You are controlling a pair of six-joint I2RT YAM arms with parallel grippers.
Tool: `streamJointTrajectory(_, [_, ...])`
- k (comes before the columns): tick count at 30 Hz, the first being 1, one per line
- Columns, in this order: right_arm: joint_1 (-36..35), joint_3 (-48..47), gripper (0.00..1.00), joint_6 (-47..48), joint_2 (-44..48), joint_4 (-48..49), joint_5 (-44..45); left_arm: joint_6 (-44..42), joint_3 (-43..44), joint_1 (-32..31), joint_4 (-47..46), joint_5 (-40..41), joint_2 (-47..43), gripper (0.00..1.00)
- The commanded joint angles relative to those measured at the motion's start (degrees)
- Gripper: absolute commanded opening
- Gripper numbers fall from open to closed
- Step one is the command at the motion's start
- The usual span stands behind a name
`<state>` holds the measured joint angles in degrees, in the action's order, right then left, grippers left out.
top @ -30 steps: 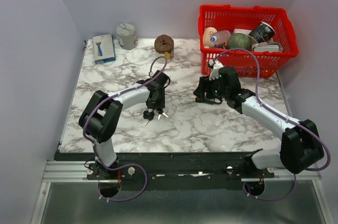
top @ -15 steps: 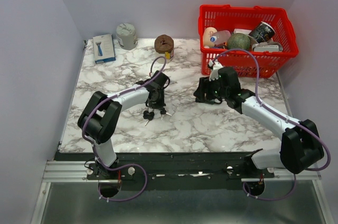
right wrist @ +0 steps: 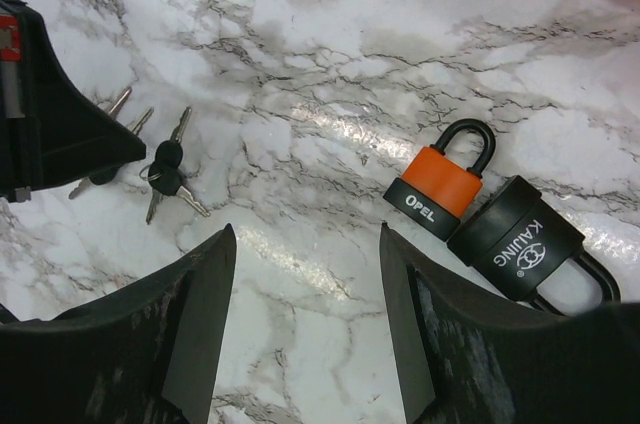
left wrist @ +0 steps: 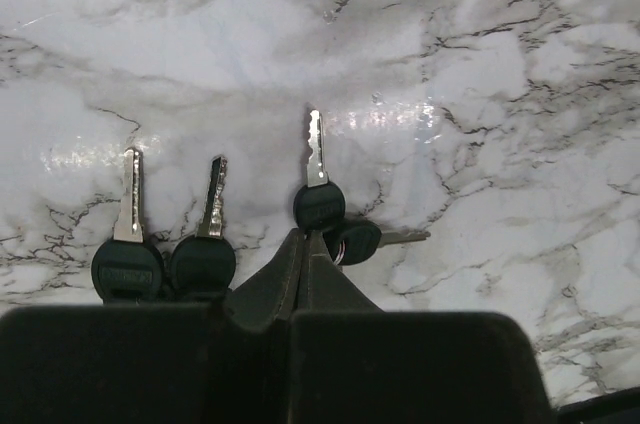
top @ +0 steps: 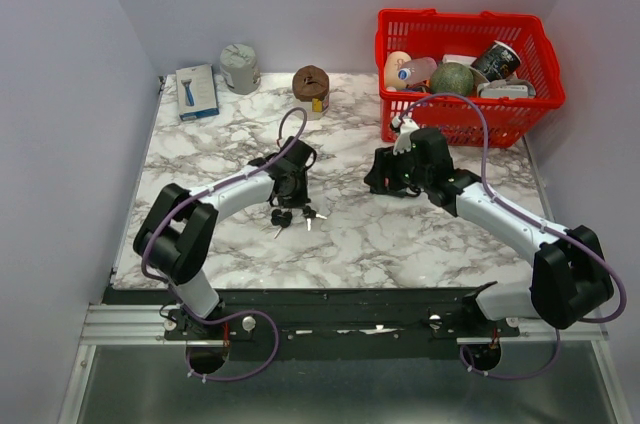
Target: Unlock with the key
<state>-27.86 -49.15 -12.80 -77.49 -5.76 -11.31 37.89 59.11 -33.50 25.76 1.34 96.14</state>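
Observation:
Two bunches of black-headed keys lie on the marble table point(top: 400, 234), just below my left gripper point(top: 291, 194). In the left wrist view two keys point(left wrist: 128, 214) lie at the left. A third key point(left wrist: 317, 206) points away, its head right at my shut fingertips point(left wrist: 305, 239). A fourth key point(left wrist: 360, 241) lies beside it. My right gripper point(right wrist: 305, 234) is open and empty above bare marble. An orange padlock point(right wrist: 442, 189) and a black padlock point(right wrist: 520, 239) lie just right of it. In the top view the right gripper point(top: 385, 174) hides the orange padlock and part of the black one.
A red basket point(top: 465, 116) full of items stands at the back right. A blue box point(top: 196, 91), a grey tin point(top: 240, 68) and a brown object point(top: 311, 84) stand along the back edge. The left gripper point(right wrist: 60, 114) shows in the right wrist view beside the keys point(right wrist: 165, 169).
My left arm has swung its elbow out to the left and the gripper has shifted a little. The keys by it have spread slightly to the right. The right arm has barely moved.

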Motion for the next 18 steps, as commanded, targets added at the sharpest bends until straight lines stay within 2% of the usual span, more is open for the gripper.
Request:
streamJointTrajectory(1, [-0.7, -1.7, 0.68, 0.2, -1.5, -0.7, -1.4, 1.4, -2.1, -0.3, -4.1, -1.2, -5.0, 0.0])
streamJointTrajectory(5, [-0.8, -1.9, 0.68, 0.2, -1.9, -0.7, -1.7, 1.6, -3.0, -0.1, -5.8, -1.3, -5.4, 0.0])
streamJointTrajectory(7, [-0.8, -2.0, 0.68, 0.2, -2.0, -0.7, -2.0, 1.5, -3.9, 0.3, -6.9, -4.8, -5.3, 0.0])
streamJointTrajectory(8, [-0.8, -2.1, 0.68, 0.2, -2.1, -0.7, -2.0, 2.1, -4.4, 1.1, -8.3, -6.1, -5.3, 0.03])
streamJointTrajectory(10, [-0.8, -2.0, 0.68, 0.1, -2.2, -0.7, -2.1, 3.2, -6.0, 2.2, -9.7, -8.2, -4.9, 0.2])
streamJointTrajectory(12, [-0.8, -2.1, 0.68, 0.1, -2.2, -0.7, -2.2, 3.9, -6.7, 3.1, -10.4, -9.4, -4.9, 0.33])
streamJointTrajectory(13, [-0.8, -2.0, 0.68, 0.1, -2.0, -0.7, -2.3, 3.9, -6.7, 3.2, -10.2, -9.3, -5.0, 0.43])
streamJointTrajectory(16, [-0.8, -1.7, 0.68, 0.0, -2.0, -0.7, -2.2, 3.6, -6.4, 3.2, -8.6, -8.6, -4.5, 0.57])
streamJointTrajectory(18, [-0.8, -1.7, 0.68, -0.2, -2.0, -0.7, -2.2, 3.2, -6.3, 3.2, -7.9, -8.7, -3.9, 0.59])
